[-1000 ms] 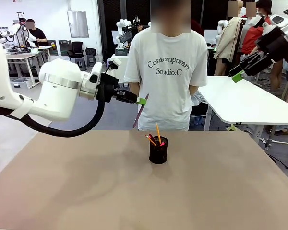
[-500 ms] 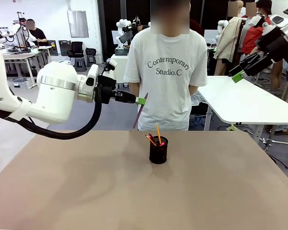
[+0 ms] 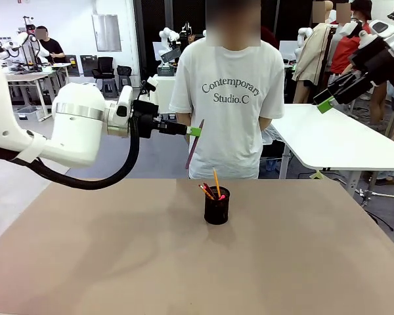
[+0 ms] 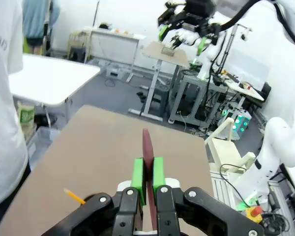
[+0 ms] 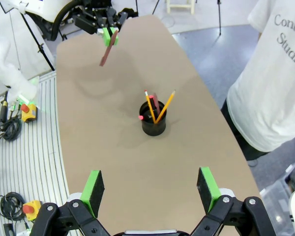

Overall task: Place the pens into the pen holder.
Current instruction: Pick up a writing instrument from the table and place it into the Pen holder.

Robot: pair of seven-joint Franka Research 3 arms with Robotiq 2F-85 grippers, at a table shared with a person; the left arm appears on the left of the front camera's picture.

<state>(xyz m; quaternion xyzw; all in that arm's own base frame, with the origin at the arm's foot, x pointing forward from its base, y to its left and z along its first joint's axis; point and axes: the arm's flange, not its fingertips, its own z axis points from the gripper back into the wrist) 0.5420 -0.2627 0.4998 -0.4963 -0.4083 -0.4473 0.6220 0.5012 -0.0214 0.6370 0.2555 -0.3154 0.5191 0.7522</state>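
Red-brown pen (image 3: 194, 143), pinched in the left hand (image 3: 196, 130), had risen slightly, above and left of the pen holder (image 3: 217, 205) on the bench (image 3: 118, 262); insertion pending. Right hand (image 5: 151, 190) stood spread.

White rounded arms (image 3: 79, 128), black cable, black fingers (image 4: 137, 174), green pads.

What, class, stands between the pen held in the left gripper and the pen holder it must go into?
Nothing visible. The left gripper holds the dark red-brown pen in the air above the bare table, off to one side of the pen holder, whose top is open between the pens already inside.
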